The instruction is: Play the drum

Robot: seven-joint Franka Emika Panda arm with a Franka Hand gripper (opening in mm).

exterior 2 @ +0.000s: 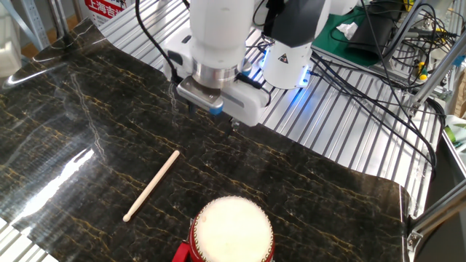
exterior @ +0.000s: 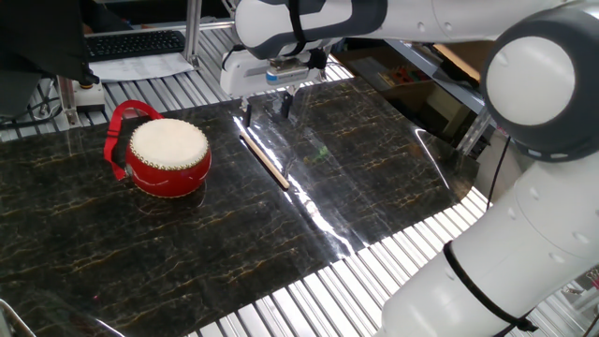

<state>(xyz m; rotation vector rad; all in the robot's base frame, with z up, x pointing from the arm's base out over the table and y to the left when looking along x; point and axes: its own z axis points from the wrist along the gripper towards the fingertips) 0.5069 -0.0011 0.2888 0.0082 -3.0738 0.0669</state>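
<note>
Drum (exterior: 168,155) first: in one fixed view it sits upright on the left part of the dark marbled mat (exterior: 374,187), its cream skin facing up and its red strap looped at the far-left side. A thin wooden stick (exterior: 263,160) lies flat to its right, apart from it. The gripper (exterior: 269,106) hangs above the stick's far end, fingers spread and holding nothing.

From the other fixed view, the drum (exterior 2: 231,231) is at the near edge, partly cut off by the frame, with the stick (exterior 2: 151,185) just to its left, pointing diagonally toward the far side. The gripper (exterior 2: 211,115) is farther back, above the mat (exterior 2: 65,124), jaws apart and empty.

Risk, as I judge it: the stick is thin and lies flat on a glossy surface, so a descent slightly off its line could pinch only one side and make it roll or skid away. Grabbing it near the very tip would also leave little control for striking the skin.
</note>
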